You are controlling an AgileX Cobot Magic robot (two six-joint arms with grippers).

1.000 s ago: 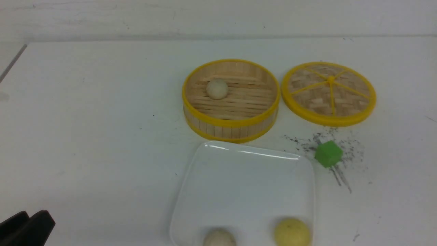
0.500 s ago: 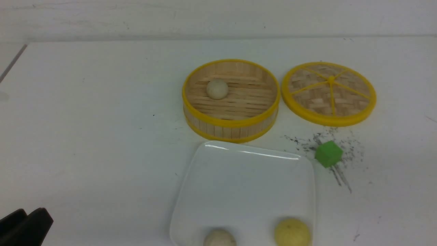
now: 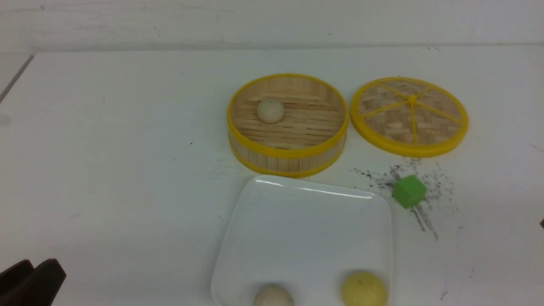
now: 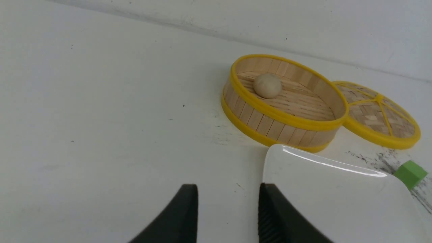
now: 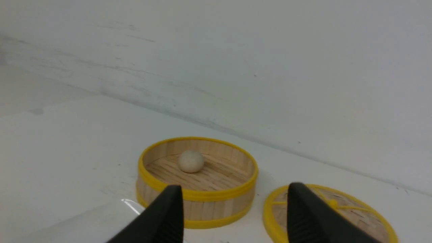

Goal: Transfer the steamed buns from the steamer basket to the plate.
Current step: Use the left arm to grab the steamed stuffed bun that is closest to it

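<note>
Near: left gripper (image 4: 227, 189) and right gripper (image 5: 236, 189) both spread apart, gripping nothing. On plate (image 3: 297, 221), at 5 and 6 o'clock edge: yellow bun (image 3: 364, 289), beige bun (image 3: 273, 296). Beyond, at plate's 12: basket (image 3: 287, 159), with third bun (image 3: 270, 110) at its 10 o'clock.

1. No text, label, brand, number or sign can be read in any of the views.
2. The steamer basket (image 3: 287, 159), the plate (image 3: 306, 221), the woven lid (image 3: 409, 117) and the green cube (image 3: 409, 191) all show plain, unprinted surfaces.
3. The dark marks (image 3: 374, 176) on the white table (image 3: 127, 148) around the green cube are loose specks and strokes; they form no letters or figures.
</note>
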